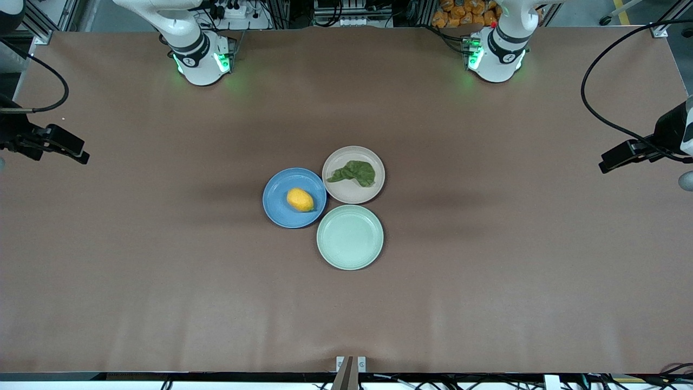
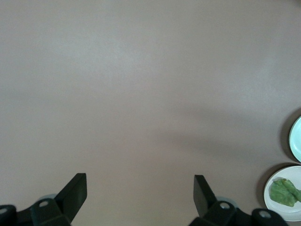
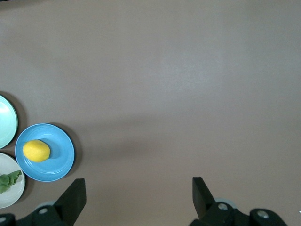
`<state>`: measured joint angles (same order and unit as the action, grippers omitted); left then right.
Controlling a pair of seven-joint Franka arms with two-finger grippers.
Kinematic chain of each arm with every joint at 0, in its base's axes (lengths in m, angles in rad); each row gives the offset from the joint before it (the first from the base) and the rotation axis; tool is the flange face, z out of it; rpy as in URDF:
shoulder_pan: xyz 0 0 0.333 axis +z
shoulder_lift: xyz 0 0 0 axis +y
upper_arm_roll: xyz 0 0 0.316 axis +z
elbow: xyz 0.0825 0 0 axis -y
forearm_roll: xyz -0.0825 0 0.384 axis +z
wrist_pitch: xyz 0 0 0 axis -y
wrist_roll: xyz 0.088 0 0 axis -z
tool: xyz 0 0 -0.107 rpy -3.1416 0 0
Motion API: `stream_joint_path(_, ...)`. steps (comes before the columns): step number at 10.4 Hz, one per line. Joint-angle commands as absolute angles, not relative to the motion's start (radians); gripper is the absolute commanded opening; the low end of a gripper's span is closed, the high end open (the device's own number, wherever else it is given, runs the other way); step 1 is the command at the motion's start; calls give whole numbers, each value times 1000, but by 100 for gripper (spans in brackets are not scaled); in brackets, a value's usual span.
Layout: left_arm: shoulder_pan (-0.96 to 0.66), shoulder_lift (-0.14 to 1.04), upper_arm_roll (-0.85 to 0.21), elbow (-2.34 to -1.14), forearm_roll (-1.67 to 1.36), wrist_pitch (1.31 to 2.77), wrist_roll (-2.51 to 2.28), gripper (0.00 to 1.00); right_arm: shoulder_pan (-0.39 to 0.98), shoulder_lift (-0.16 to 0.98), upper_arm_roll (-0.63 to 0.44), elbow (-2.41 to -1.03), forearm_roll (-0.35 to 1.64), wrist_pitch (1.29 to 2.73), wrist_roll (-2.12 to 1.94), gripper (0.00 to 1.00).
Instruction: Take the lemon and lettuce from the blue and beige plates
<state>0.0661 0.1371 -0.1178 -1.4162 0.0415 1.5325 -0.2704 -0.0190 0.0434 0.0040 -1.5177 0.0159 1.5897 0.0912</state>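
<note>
3 plates touching mid-table: lemon on blue plate, lettuce on beige plate.

Left gripper and right gripper spread open over bare table, well apart from plates.

Lemon likely firm, slippery: pinch across middle. Lettuce likely limp, fragile: nip thick fold.

- Even, soft overhead light covers the brown table; nothing is dim or blown out.
- Green glow from lamps on the arm bases tints the table just under them.
- Faint wide shadows lie on the table beside the plates; the blue plate casts a thin dark edge shadow.
- The mint plate shows mild sheen, no hard glare.
- Both wrist views look soft and hazy, with dark fingers slightly blurred.
- The front view is sharp.
</note>
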Motion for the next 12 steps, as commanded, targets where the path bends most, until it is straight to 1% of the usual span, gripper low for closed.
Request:
stream_joint_path(1,60,117,-106,-1430,20,1525,-242,100,-43,12,23,-1548,20,1580,83,100)
stream_joint_path(9,60,121,-121,-1431,3,1523,-242,100,-41,11,26,-1536,18,1548,87,100)
stream_joint_path(11,63,124,-141,-1434,-60,1523,-244,100,-37,12,37,-1540,21,1548,100,100)
stream_joint_path(12,60,130,-179,-1437,-60,1523,-259,100,-37,17,61,-1546,21,1551,100,100)
